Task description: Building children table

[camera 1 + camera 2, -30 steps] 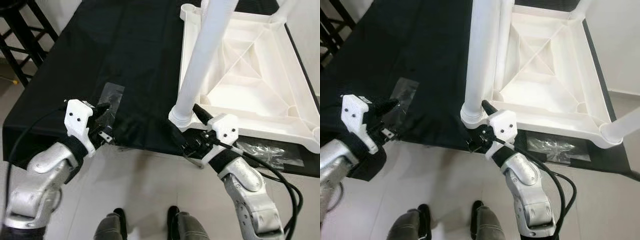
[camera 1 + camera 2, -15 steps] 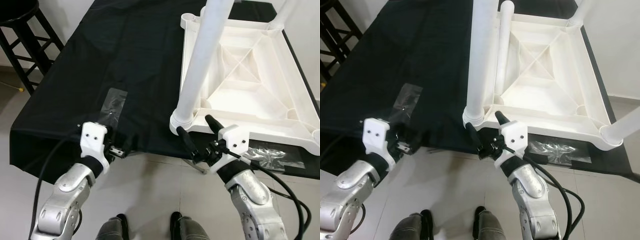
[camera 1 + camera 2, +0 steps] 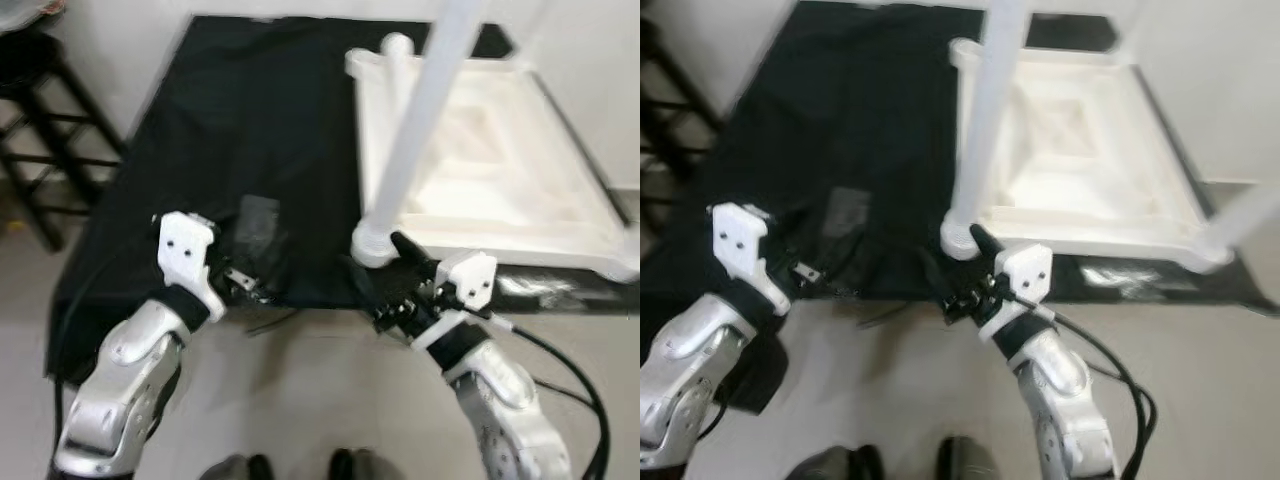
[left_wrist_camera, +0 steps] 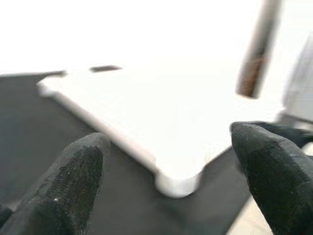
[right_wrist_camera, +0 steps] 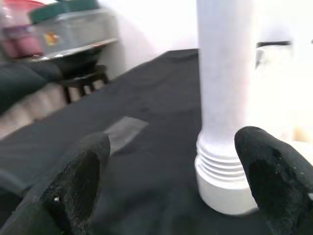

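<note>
Since half a second ago the right gripper [image 3: 395,275] has drawn closer to the leg [image 3: 420,120], fingers spread, grasping nothing. The leg stands screwed into the near corner of the upturned white table [image 3: 560,225], centre right of the head views, on a black cloth [image 3: 250,110]. Stiff, light, smooth plastic, probably; best held low near the threads. The left gripper [image 4: 166,161] hangs released at lower left

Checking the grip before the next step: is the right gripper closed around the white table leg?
No, the right gripper is open, its fingers spread wide apart with the white table leg standing free beyond them.
</note>
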Available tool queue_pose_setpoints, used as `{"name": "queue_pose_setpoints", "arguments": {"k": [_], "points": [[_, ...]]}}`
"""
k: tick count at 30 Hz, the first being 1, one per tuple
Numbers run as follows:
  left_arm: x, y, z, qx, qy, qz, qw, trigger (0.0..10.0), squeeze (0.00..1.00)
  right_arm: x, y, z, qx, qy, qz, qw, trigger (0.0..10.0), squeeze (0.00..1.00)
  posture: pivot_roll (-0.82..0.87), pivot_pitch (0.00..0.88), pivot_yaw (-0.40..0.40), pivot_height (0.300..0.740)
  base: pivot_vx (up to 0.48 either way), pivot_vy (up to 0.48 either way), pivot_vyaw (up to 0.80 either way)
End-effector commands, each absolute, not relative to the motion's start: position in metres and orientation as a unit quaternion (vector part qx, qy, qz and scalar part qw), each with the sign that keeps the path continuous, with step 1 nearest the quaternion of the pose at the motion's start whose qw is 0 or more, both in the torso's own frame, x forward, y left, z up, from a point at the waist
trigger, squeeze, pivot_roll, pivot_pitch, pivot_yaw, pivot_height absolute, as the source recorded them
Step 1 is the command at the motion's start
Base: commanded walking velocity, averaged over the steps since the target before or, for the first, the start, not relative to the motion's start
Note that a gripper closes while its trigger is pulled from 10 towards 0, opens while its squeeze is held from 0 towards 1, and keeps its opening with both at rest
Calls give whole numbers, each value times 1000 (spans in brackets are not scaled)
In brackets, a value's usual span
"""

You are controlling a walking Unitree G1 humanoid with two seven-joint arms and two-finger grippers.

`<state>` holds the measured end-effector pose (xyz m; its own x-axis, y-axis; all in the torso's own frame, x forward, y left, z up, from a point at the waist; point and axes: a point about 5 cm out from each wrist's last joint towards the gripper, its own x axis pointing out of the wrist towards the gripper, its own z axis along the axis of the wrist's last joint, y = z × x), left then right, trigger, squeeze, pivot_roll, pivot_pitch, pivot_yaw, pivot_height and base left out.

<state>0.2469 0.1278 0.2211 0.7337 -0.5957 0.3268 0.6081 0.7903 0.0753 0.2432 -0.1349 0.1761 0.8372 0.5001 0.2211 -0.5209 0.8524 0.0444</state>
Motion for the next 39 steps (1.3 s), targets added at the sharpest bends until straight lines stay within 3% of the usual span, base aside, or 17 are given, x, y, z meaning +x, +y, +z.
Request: {"name": "queue_pose_setpoints", "arguments": {"k": [1, 10, 16, 20, 23, 28, 32, 39], "points": [[245, 132, 220, -22, -166, -334, 928, 10000, 0, 241, -133, 175, 59, -99, 272, 955, 10000, 0, -10, 179, -30, 740, 0, 0, -800], [242, 127, 212, -3, -141, -368, 919, 10000, 0, 247, -138, 171, 52, -93, 264, 959, 10000, 0, -9, 176, -33, 740, 0, 0, -800], [253, 138, 205, 26, -124, -322, 938, 10000, 0, 256, -141, 172, 43, -101, 248, 962, 10000, 0, -1, 179, -32, 740, 0, 0, -800], [268, 179, 187, 38, -99, -190, 976, 10000, 0, 271, -144, 179, 26, -111, 257, 960, 10000, 0, 7, 184, -28, 740, 0, 0, -200], [264, 198, 183, 38, -98, -175, 979, 10000, 0, 276, -143, 183, 19, -112, 310, 944, 10000, 0, 13, 191, -31, 740, 0, 0, 0], [250, 212, 185, 33, -108, -201, 973, 10000, 0, 282, -150, 191, -8, -108, 387, 916, 10000, 0, 22, 206, -33, 740, 0, 0, 0], [229, 215, 186, 43, -105, -274, 955, 10000, 0, 294, -166, 209, -41, -97, 457, 883, 10000, 0, 35, 241, -44, 740, 0, 0, 0], [204, 197, 171, 59, -65, -353, 931, 10000, 0, 328, -177, 254, -65, -130, 498, 855, 10000, 0, 64, 297, -84, 740, 0, 0, 0]]}}
